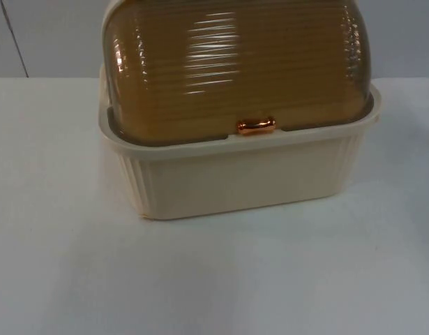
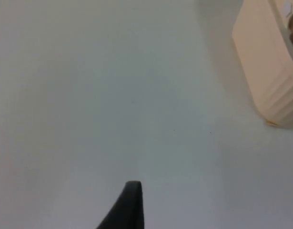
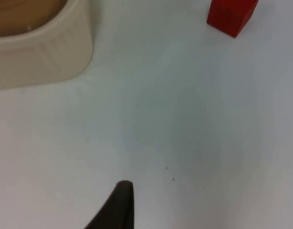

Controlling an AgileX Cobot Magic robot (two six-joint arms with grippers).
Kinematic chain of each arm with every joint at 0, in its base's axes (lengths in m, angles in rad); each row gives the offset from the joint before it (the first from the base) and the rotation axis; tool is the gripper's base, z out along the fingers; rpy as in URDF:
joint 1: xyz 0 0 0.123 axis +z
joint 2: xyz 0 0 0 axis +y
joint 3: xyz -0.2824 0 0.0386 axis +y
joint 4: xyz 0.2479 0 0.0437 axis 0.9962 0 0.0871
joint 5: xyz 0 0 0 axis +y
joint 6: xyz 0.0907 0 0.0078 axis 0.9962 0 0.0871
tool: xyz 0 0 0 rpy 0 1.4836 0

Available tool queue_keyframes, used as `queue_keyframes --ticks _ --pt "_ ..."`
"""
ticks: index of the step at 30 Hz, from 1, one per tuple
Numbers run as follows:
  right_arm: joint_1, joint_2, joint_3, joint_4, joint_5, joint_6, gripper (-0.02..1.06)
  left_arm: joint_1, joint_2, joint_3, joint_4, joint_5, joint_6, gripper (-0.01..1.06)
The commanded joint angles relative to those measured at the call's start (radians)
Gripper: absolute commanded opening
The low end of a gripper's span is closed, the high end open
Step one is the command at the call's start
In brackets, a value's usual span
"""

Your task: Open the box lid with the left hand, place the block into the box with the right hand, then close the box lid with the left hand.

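Hanging over bare tabletop [image 2: 113,95], the left gripper [image 2: 129,210] shows one black fingertip, so I cannot tell how far it is open or whether it carries anything; the cream box [image 1: 235,174] lies beyond it and off to one side. Its amber lid [image 1: 235,70] is down, the copper handle [image 1: 255,125] facing the tabletop's near edge. The right gripper [image 3: 120,207], equally unreadable, waits with the red block [image 3: 231,16] farther ahead beside the box.
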Motion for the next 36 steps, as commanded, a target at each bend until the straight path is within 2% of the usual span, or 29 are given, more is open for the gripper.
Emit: queue_keyframes --ticks 1,2,3,4,7,8,11,13,14,16,20,22,23,24,28,29,32,33,36 --pt "-0.004 0.023 -0.007 -0.002 -0.012 0.000 1.05 0.001 0.038 -0.007 -0.047 -0.020 0.037 0.87" --pt "-0.004 0.031 -0.007 -0.002 -0.012 0.000 1.05 0.001 0.059 -0.007 -0.078 -0.022 0.065 0.77" --pt "-0.004 0.031 -0.007 -0.002 -0.012 0.000 1.05 0.001 0.059 -0.007 -0.078 -0.022 0.065 0.77" --pt "-0.004 0.031 -0.007 -0.002 -0.009 0.000 1.05 0.001 0.083 -0.007 -0.107 -0.027 0.092 0.69" --pt "-0.004 0.031 -0.007 -0.011 -0.003 0.000 1.05 0.001 0.145 -0.007 -0.241 -0.043 0.270 0.39" --pt "-0.004 0.031 -0.007 -0.011 -0.003 0.000 1.05 0.001 0.145 -0.007 -0.241 -0.043 0.270 0.39" --pt "-0.004 0.031 -0.007 -0.011 0.009 -0.003 1.05 0.001 0.226 -0.030 -0.391 -0.042 0.437 0.15" --pt "-0.004 0.031 -0.007 -0.011 0.016 -0.004 1.05 0.001 0.293 -0.086 -0.434 -0.009 0.490 0.00" --pt "-0.004 0.031 -0.007 -0.011 0.016 -0.004 1.05 0.001 0.293 -0.086 -0.434 -0.009 0.490 0.00" --pt "-0.004 0.031 -0.007 -0.022 0.027 -0.004 1.05 -0.014 0.359 -0.168 -0.428 0.016 0.502 0.00" --pt "-0.004 0.031 -0.007 -0.030 0.033 -0.004 1.05 -0.100 0.461 -0.285 -0.368 0.016 0.535 0.00" --pt "-0.004 0.031 -0.007 -0.033 0.035 -0.004 1.05 -0.183 0.539 -0.376 -0.278 0.016 0.538 0.00" --pt "-0.004 0.031 -0.007 -0.033 0.038 -0.004 1.05 -0.257 0.591 -0.440 -0.192 0.018 0.536 0.00" --pt "-0.004 0.031 -0.007 -0.033 0.038 -0.004 1.05 -0.257 0.591 -0.440 -0.192 0.018 0.536 0.00" --pt "-0.004 0.031 -0.007 -0.035 0.040 -0.004 1.05 -0.431 0.735 -0.569 0.033 0.004 0.460 0.00" --pt "-0.004 0.031 -0.007 -0.035 0.040 -0.004 1.05 -0.431 0.735 -0.569 0.033 0.004 0.460 0.00" --pt "-0.004 0.031 -0.007 -0.035 0.039 -0.004 1.05 -0.536 0.824 -0.626 0.235 -0.016 0.373 0.00" --pt "-0.004 0.031 -0.007 -0.035 0.039 -0.004 1.05 -0.536 0.824 -0.626 0.235 -0.016 0.373 0.00" --pt "-0.004 0.031 -0.007 -0.042 0.037 -0.004 1.05 -0.637 0.903 -0.643 0.422 -0.077 0.263 0.00"
